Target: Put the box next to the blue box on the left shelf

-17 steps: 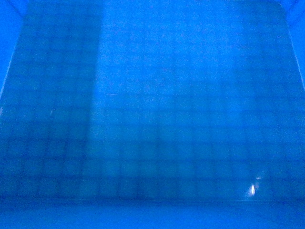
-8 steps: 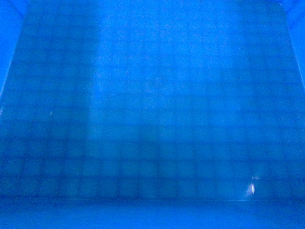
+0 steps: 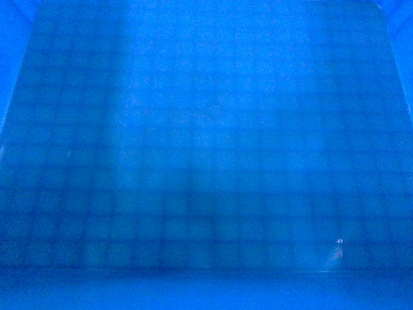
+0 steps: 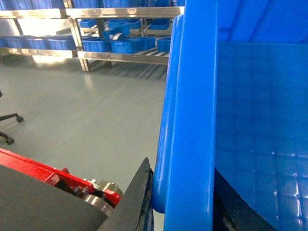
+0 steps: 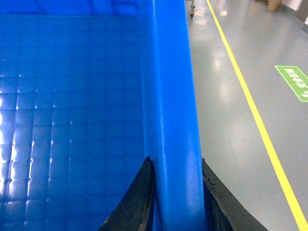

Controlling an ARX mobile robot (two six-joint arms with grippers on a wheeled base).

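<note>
The box, a bright-blue crate, fills the whole head view with its grid-patterned floor, so both grippers are hidden there. In the left wrist view my left gripper is shut on the box's left rim, one black finger outside and one inside the wall. My right gripper is shut on the opposite rim in the same way. A metal shelf far across the floor holds several blue boxes. I cannot tell which of them is the task's blue box.
Grey floor lies between me and the shelves. A chair's castor leg shows at the left edge, and a red-framed piece of equipment sits below. A yellow line and a green marking run along the floor on the right.
The lighter patch on the box floor has drifted and the bright glint at lower right has dimmed. The box otherwise fills the head view as before.
</note>
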